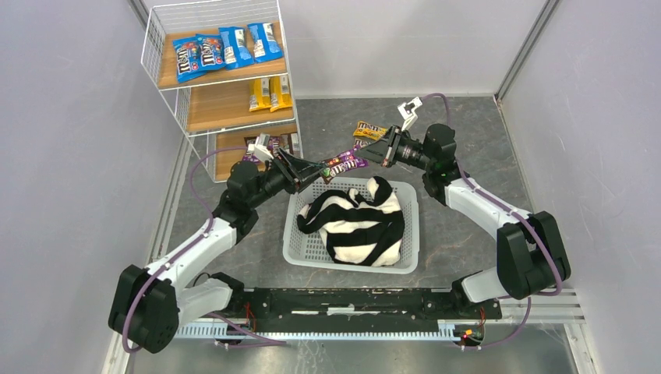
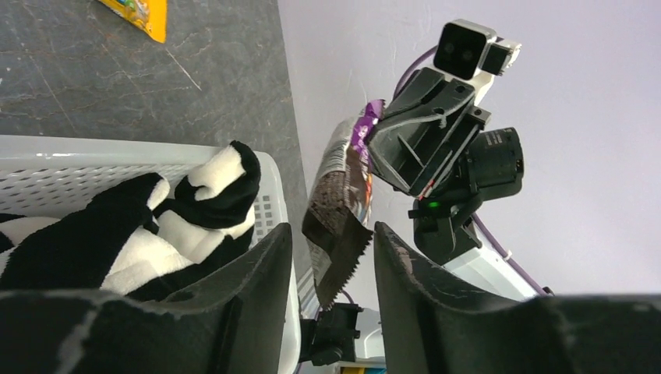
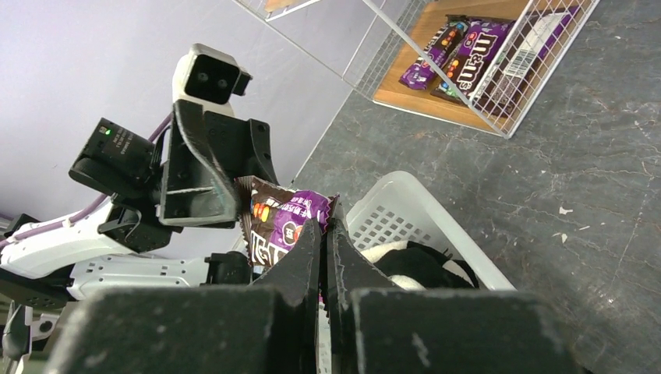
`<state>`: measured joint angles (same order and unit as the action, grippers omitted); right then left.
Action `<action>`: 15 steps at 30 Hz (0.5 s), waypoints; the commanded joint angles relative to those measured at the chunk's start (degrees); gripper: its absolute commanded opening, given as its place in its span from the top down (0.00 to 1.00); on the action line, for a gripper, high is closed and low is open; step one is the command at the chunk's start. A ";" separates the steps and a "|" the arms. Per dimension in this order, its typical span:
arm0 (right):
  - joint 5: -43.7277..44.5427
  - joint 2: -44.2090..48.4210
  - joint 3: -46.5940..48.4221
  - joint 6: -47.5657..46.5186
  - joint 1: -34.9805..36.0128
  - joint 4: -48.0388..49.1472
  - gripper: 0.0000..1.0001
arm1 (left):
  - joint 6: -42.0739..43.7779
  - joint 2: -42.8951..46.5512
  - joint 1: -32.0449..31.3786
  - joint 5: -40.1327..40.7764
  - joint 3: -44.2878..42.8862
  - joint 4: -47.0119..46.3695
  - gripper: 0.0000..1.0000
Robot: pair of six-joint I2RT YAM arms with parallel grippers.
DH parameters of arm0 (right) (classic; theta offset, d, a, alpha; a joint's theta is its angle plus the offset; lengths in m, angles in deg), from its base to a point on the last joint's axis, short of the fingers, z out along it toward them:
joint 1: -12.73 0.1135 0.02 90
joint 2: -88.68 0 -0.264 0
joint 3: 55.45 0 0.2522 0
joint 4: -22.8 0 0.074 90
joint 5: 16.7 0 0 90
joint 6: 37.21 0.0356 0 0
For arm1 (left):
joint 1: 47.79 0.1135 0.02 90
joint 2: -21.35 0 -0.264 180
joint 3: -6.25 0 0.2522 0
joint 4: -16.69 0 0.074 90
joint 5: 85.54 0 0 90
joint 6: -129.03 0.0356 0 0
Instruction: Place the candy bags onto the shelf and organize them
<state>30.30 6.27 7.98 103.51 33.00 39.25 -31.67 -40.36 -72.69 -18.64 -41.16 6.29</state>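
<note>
Centrally, one purple candy bag point(image 1: 347, 163) is pinched by the right gripper point(image 1: 368, 156) above the white basket point(image 1: 413, 234); its other end is flanked by the left gripper point(image 1: 319, 168), fingers spread. The shelf point(image 1: 218, 109) is seen upper left.

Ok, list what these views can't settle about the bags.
- Basket: the striped cloth hides whatever lies beneath, in every view.
- Shelf bottom board, top view: the left gripper hides part of its bags.
- Yellow bag, left wrist view: cut off by the top edge.
</note>
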 commanded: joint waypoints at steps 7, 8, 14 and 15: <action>0.51 0.19 -1.45 1.25 0.60 5.20 0.98 | -1.98 -2.56 -0.42 0.93 0.00 1.05 0.71; 0.55 0.09 -1.63 1.07 0.63 5.13 0.96 | -1.99 -2.68 -0.44 0.85 -0.01 1.03 0.75; 1.02 -0.95 -0.51 -2.76 0.51 0.82 0.70 | -2.16 -2.40 0.91 0.53 -0.19 2.12 0.96; 1.23 -1.04 -0.21 -3.50 0.48 -0.29 0.65 | -2.16 -2.49 2.09 -0.26 -0.25 2.01 0.97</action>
<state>31.09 5.85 6.48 103.16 33.31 40.28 -32.52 -42.90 -72.54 -18.13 -41.10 8.19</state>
